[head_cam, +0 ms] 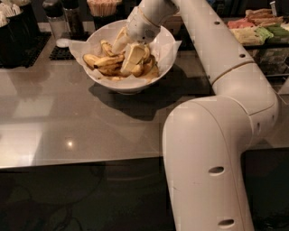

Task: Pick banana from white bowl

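The white bowl, lined with crumpled white paper, stands at the back of the grey counter. Several yellow, brown-spotted bananas lie in it. My gripper reaches down into the bowl from the upper right, over the middle of the banana pile. Its fingers are apart, one broad cream finger resting on the bananas and the other to its left. Nothing is lifted. The bananas under the gripper are partly hidden.
Behind the bowl stand two shakers on a black mat, a cup of sticks and black containers at the left. Packets lie at the back right. My arm's large white body fills the right foreground. The counter's front edge runs across.
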{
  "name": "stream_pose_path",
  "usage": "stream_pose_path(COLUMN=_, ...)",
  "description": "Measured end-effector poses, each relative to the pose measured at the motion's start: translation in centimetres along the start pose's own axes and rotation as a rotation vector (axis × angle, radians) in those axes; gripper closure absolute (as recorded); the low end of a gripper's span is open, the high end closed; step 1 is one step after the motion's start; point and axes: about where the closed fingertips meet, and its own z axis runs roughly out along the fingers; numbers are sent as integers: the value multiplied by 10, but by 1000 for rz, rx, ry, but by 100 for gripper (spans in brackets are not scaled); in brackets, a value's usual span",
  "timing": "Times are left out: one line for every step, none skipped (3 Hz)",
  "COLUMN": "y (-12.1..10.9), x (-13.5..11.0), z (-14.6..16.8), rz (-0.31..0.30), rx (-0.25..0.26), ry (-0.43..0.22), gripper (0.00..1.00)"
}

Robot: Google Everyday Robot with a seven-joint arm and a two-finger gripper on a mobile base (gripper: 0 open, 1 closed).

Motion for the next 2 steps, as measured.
stream_pose_path(y=0, x=0, z=0, rz=0, rx=0, ry=0, gripper=64)
stream_pose_path(y=0, x=0, z=0, rz=0, rx=0, ry=0, gripper=88)
